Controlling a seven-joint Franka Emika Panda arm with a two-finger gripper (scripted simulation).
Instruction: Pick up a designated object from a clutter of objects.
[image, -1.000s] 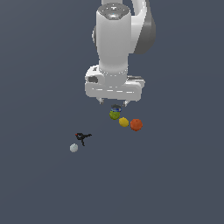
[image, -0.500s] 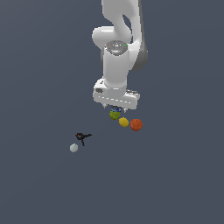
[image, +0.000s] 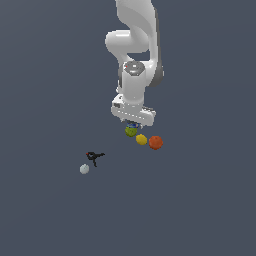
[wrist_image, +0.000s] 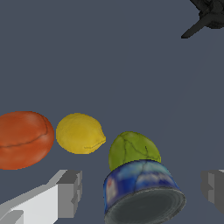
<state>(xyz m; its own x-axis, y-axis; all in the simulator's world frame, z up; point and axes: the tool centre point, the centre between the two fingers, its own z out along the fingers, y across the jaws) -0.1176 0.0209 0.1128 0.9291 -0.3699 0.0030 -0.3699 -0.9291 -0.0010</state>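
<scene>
The gripper (wrist_image: 142, 192) straddles the blue can (wrist_image: 143, 192) with free room on both sides, though the green ball (wrist_image: 133, 148) touches the can, with the lemon (wrist_image: 80, 133) and orange (wrist_image: 24, 139) close alongside

Glossy white rounded arm (image: 134, 45), grey joint cap (image: 134, 68), grey fingertips (wrist_image: 70, 192)

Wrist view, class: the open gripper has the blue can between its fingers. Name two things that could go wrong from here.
1. The green fruit sits right against the blue can, so the closing fingers might nudge it or trap it with the can.
2. The can looks tilted between the fingers of the gripper; a squeeze on its curved side could let it slip or roll towards the lemon.
</scene>
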